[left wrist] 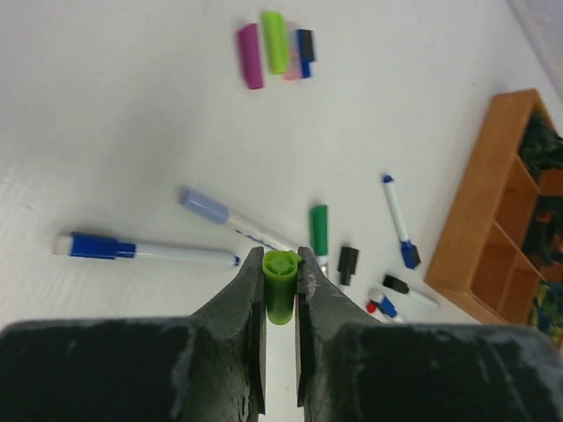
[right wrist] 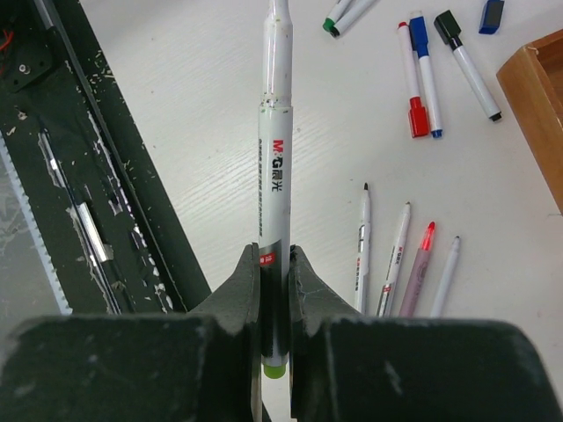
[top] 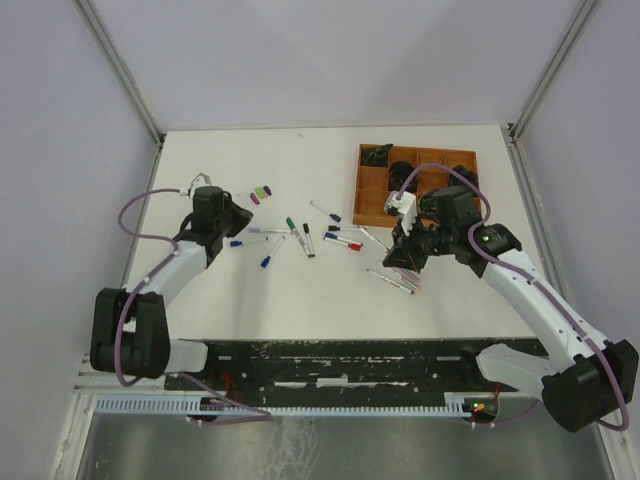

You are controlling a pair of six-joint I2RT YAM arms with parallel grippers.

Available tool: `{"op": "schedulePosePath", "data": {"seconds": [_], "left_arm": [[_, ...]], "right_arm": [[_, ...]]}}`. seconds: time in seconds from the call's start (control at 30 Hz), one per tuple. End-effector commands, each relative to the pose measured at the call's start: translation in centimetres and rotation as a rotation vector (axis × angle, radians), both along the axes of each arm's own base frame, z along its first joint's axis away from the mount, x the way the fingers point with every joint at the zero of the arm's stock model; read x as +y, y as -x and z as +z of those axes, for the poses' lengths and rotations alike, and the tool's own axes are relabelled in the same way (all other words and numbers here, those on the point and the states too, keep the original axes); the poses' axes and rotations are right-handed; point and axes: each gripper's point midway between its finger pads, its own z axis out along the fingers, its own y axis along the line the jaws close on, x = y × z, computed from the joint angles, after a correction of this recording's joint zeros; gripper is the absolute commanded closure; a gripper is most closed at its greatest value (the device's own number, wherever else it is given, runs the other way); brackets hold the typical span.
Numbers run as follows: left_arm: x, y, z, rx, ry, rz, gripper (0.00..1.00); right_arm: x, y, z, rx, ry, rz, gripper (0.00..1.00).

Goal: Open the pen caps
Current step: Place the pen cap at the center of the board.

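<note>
Lime-green stubby plastic cap (left wrist: 281,294) is clamped between the jaws of the left hand (left wrist: 281,264), above the white table (left wrist: 114,132). The right hand (right wrist: 275,264) is closed on a slim white-grey pen barrel (right wrist: 274,176), uncapped at its far end, with its lime-green end behind the fingers. Beyond, slim marker pens (left wrist: 141,249) lie scattered mid-table. Farther out, several loose coloured caps (left wrist: 274,41) lie side by side. The brown wooden compartment tray (left wrist: 475,220) stands far right.

Robotics lab, white-panelled enclosure (top: 330,60), mounting plate (top: 330,352)
</note>
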Motion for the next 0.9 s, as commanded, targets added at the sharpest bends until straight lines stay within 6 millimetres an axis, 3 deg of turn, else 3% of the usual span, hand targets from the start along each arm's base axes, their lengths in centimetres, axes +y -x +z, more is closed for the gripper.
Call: {"op": "schedulePosePath", "data": {"seconds": [0.0,0.4,0.63,0.87], "left_arm": [[3.2,-1.8,-0.6,0.098,-0.119,0.1,0.97],[5.3,-5.5,-4.5,0.254,-0.156,0.171,0.97],[5.2,-8.7,-6.6,0.327,-0.157,0.164,0.97],[5.2,-10.4,-8.6,0.38,-0.155,0.152,0.96]], "right_arm": [[0.0,-1.0,0.9,-0.048,0.012,0.002,0.98],[0.0,-0.9,1.0,-0.044,0.015,0.003,0.97],[0.0,-0.9,1.0,-0.043,0.014,0.003,0.97],[0.1,-0.7,1.0,-0.037,0.006,0.012,0.97]]}}
